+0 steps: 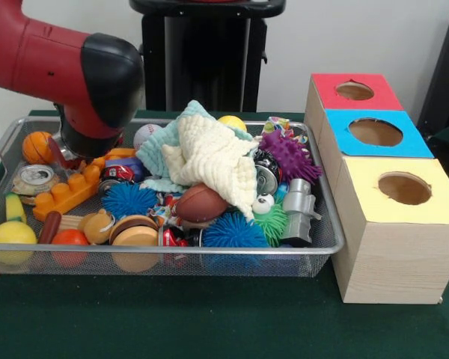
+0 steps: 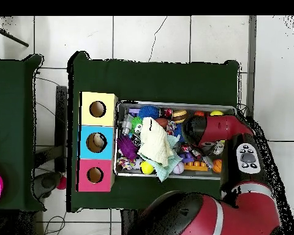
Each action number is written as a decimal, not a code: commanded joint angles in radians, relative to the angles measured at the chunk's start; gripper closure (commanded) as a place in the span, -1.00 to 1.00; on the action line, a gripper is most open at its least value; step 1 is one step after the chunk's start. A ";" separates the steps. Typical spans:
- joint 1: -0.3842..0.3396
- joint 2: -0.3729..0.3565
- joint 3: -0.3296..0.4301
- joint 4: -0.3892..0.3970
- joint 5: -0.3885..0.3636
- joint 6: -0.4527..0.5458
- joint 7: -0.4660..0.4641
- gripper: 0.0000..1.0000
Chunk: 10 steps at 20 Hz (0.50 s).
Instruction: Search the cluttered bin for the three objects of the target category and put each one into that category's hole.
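At the bin's (image 1: 333,243) near edge in the front view lie a lemon (image 1: 12,234) at the left corner, then a tomato (image 1: 69,238), a burger (image 1: 134,230), a soda can (image 1: 172,237), a blue spiky ball (image 1: 234,230) and a grey toy (image 1: 300,212) toward the right. Just behind them sit another blue spiky ball (image 1: 129,199), a football (image 1: 201,202), an eyeball (image 1: 263,203) on a green spiky ball (image 1: 273,223), and orange blocks (image 1: 69,190) beside a tin can (image 1: 35,178) at the left edge. A cream cloth (image 1: 213,161) lies heaped over a pale blue cloth (image 1: 162,149) in the bin's middle, with a purple spiky ball (image 1: 290,155) to their right. At the far edge are a basketball (image 1: 37,147), a baseball (image 1: 146,134) and a yellow ball (image 1: 233,122). The arm (image 1: 67,71) reaches down into the bin's far left part; its gripper is hidden under the black wrist, so whether it is spread or pressed together cannot be told. Right of the bin, on the table (image 1: 172,321), stand three boxes with holes: yellow (image 1: 401,188) nearest, blue (image 1: 374,132) behind it, red (image 1: 354,90) farthest. The overhead view shows something light inside the blue hole (image 2: 96,142).
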 commanded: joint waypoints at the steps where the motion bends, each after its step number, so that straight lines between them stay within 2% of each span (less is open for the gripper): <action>1: -0.023 -0.084 0.107 0.034 0.103 0.169 -0.082 1.00; 5: -0.009 -0.093 0.119 0.017 0.146 0.214 -0.054 1.00; 10: -0.003 -0.058 0.136 -0.020 0.183 0.224 -0.010 1.00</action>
